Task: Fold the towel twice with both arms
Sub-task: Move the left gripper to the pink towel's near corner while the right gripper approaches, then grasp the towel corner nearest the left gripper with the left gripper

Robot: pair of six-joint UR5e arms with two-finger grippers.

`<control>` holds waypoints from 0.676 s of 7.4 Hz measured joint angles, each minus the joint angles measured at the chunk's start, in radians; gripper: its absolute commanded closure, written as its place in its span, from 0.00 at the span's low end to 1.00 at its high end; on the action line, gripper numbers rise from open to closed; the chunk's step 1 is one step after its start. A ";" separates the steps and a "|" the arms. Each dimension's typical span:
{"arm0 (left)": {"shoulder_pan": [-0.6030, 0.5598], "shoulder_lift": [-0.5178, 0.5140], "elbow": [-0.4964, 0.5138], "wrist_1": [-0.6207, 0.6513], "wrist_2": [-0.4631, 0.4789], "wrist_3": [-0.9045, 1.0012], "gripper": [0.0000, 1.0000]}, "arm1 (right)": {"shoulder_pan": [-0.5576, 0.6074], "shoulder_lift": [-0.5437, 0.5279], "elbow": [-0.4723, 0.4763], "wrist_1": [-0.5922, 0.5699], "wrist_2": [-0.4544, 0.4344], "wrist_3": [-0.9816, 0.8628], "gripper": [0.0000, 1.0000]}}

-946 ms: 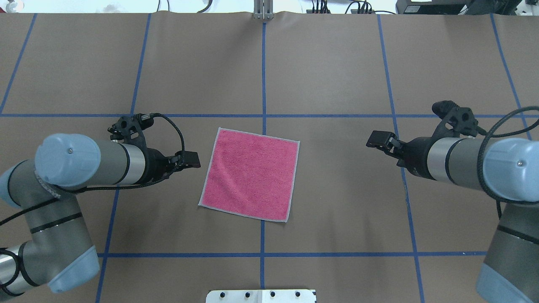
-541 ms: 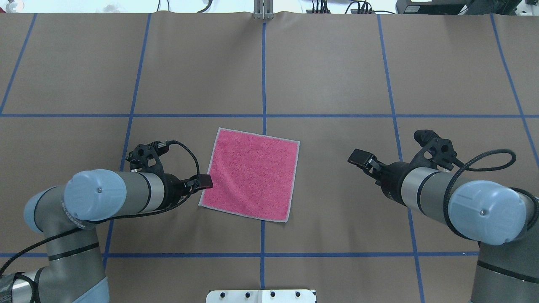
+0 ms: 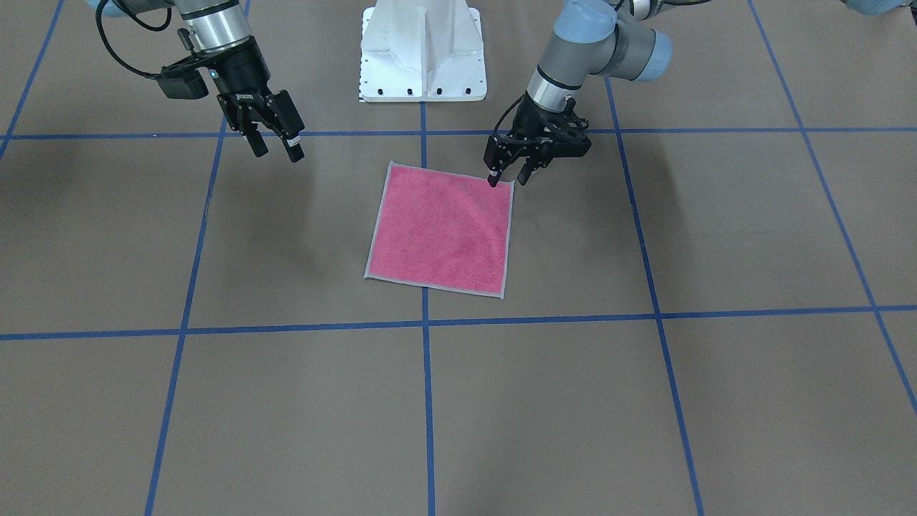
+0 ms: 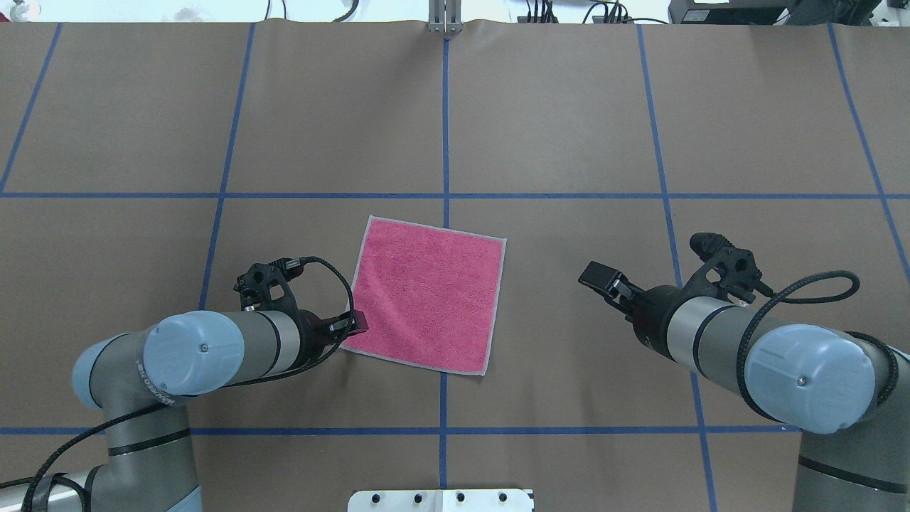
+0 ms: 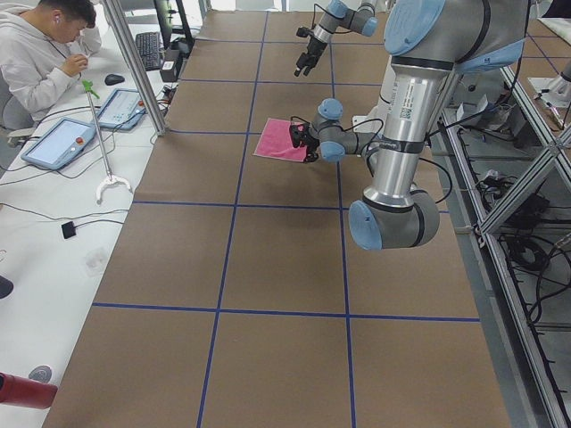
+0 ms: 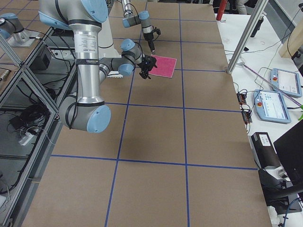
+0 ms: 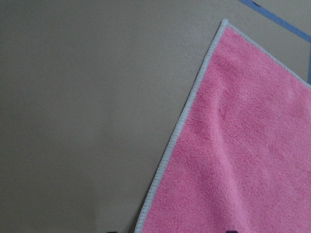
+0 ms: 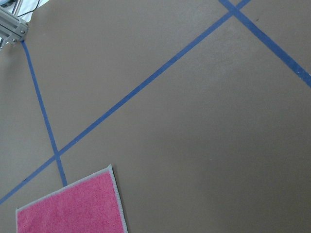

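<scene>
The towel (image 4: pixel 426 295) lies flat on the table, pink face up, with light grey edging; it also shows in the front view (image 3: pixel 443 233). My left gripper (image 4: pixel 357 323) is open at the towel's corner nearest my left side; in the front view (image 3: pixel 507 179) one finger stands over the towel and the other just off its edge. The left wrist view shows the towel's edge (image 7: pixel 243 145) close below. My right gripper (image 4: pixel 596 272) (image 3: pixel 278 153) is open and empty, raised above the table well to the right of the towel. The right wrist view catches only the far part, with both far corners, of the towel (image 8: pixel 73 208).
The brown table cover carries a grid of blue tape lines (image 4: pixel 445 128). The white bolted pedestal (image 3: pixel 423 50) stands at my near table edge. An operator (image 5: pixel 45 45) sits at a side bench with tablets, off the table.
My left gripper has moved nearer to me and right, down onto the towel's near-left corner. My right arm has swung nearer to me and its gripper has moved left toward the towel.
</scene>
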 measured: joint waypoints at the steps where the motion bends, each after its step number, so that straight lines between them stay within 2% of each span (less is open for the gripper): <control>1: 0.001 0.003 0.001 0.001 0.001 0.001 0.48 | -0.001 0.000 0.000 -0.001 -0.003 0.000 0.02; 5: 0.002 0.010 0.005 0.002 0.000 0.007 0.48 | -0.005 0.001 -0.001 0.000 -0.005 -0.002 0.02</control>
